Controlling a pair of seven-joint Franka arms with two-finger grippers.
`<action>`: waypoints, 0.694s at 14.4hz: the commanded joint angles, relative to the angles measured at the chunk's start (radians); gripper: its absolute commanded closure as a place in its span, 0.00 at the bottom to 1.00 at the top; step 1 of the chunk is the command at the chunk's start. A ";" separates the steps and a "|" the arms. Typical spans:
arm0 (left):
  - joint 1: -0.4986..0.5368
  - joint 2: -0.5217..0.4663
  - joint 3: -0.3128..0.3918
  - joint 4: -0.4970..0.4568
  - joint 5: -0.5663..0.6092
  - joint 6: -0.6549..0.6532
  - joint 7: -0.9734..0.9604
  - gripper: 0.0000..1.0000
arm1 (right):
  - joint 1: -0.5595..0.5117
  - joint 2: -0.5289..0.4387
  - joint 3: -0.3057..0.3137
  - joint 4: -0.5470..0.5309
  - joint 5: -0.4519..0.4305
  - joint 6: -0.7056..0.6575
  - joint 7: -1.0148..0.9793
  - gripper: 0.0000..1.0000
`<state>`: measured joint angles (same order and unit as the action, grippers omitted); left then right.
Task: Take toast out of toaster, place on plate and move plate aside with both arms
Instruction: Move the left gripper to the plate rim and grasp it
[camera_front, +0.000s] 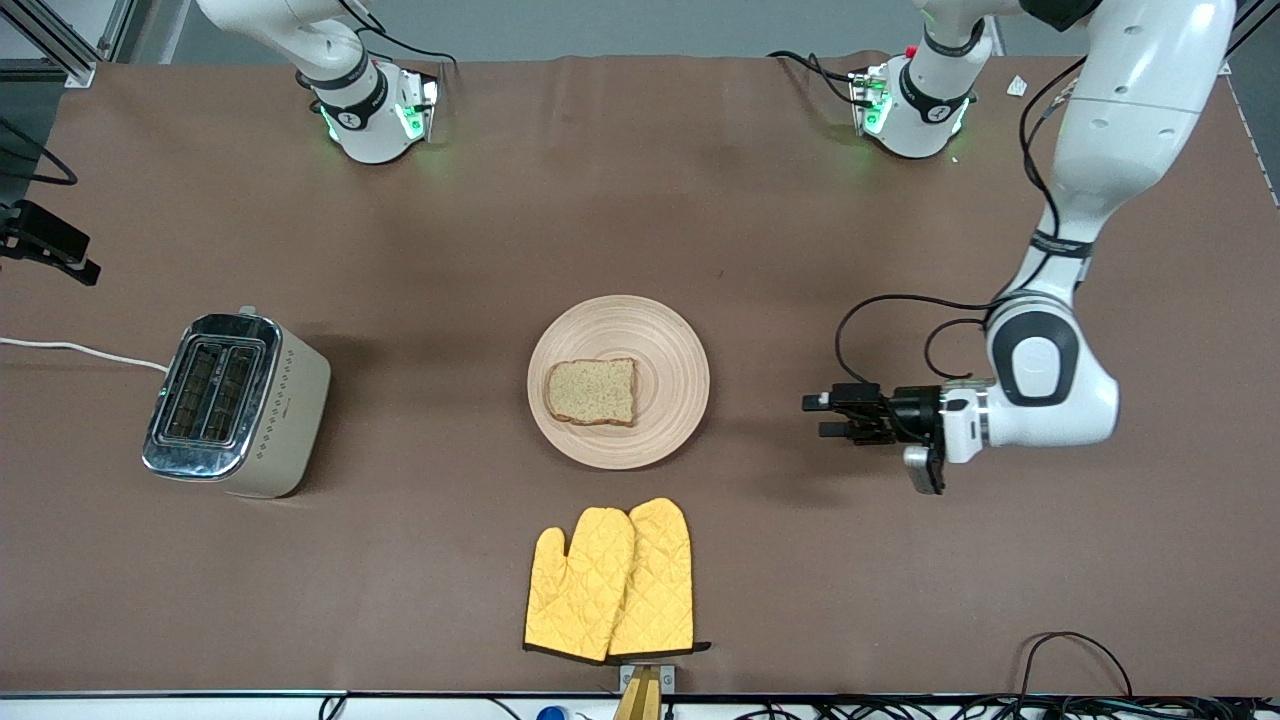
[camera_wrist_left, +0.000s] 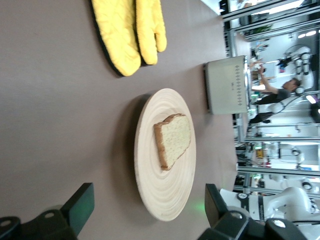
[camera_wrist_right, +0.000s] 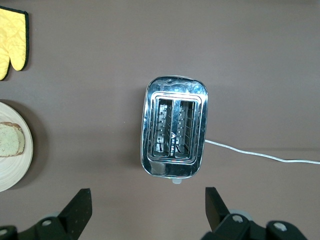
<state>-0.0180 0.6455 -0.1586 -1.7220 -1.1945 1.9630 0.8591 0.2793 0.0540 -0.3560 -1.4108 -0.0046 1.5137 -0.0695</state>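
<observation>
The toast (camera_front: 592, 391) lies flat on the round wooden plate (camera_front: 650, 330) in the middle of the table. My left gripper (camera_front: 815, 416) is open and empty, low and turned sideways, pointing at the plate from the left arm's end of the table with a gap between them. In the left wrist view the plate (camera_wrist_left: 165, 195) and toast (camera_wrist_left: 175, 140) lie ahead of the open left gripper (camera_wrist_left: 149, 200). My right gripper (camera_wrist_right: 147, 197) is open and empty, high over the toaster (camera_wrist_right: 175, 127). Its fingers show at the left edge of the front view. The right wrist view shows the plate's edge (camera_wrist_right: 10, 170).
The toaster (camera_front: 235, 405) stands toward the right arm's end of the table, its slots empty and a white cord running off. A pair of yellow oven mitts (camera_front: 612, 580) lies nearer to the front camera than the plate.
</observation>
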 joint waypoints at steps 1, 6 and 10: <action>-0.043 0.005 -0.003 -0.054 -0.133 0.025 0.072 0.06 | -0.005 -0.013 0.008 -0.020 0.008 0.000 0.016 0.00; -0.097 0.072 -0.003 -0.080 -0.301 0.053 0.248 0.17 | 0.004 -0.013 0.012 -0.019 0.011 -0.018 0.017 0.00; -0.158 0.082 -0.003 -0.102 -0.388 0.076 0.248 0.26 | 0.004 -0.014 0.012 -0.019 0.011 -0.033 0.017 0.00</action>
<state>-0.1449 0.7394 -0.1614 -1.8008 -1.5264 2.0096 1.0881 0.2834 0.0550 -0.3475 -1.4131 -0.0030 1.4830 -0.0689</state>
